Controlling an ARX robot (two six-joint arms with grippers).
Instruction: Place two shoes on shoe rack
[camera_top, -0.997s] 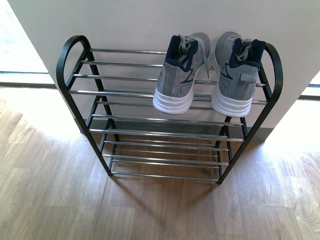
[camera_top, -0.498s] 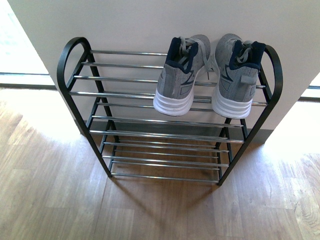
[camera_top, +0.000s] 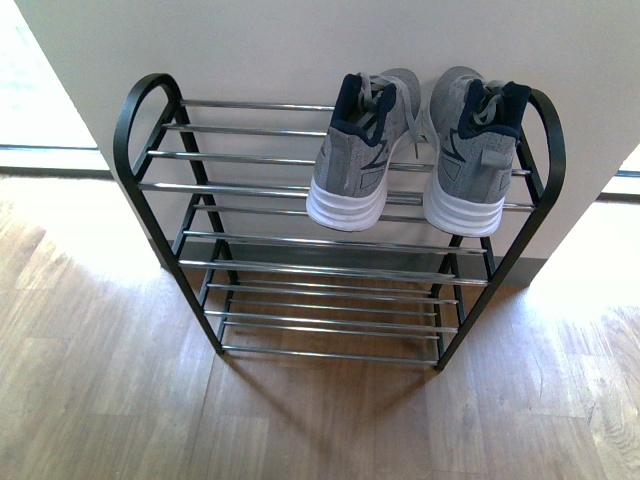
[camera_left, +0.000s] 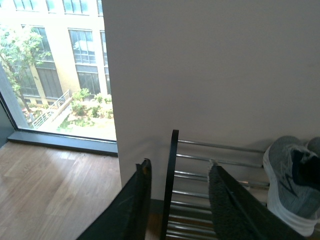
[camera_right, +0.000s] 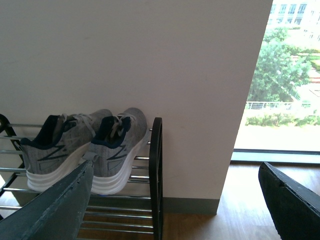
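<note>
Your left gripper (camera_left: 178, 167) nearly closed, right gripper (camera_right: 176, 167) spread, both empty. Grey sneakers (camera_top: 360, 150) on shoe rack (camera_top: 250, 187), ahead of right gripper. Likely light, soft knit, stiff sole; pinch heel collar.

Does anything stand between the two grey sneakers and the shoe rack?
Nothing visible does. The left sneaker and right sneaker sit side by side on the shoe rack's top tier, at its right end, heels toward the camera. The left gripper is nearly closed and the right gripper is open, both holding nothing.
</note>
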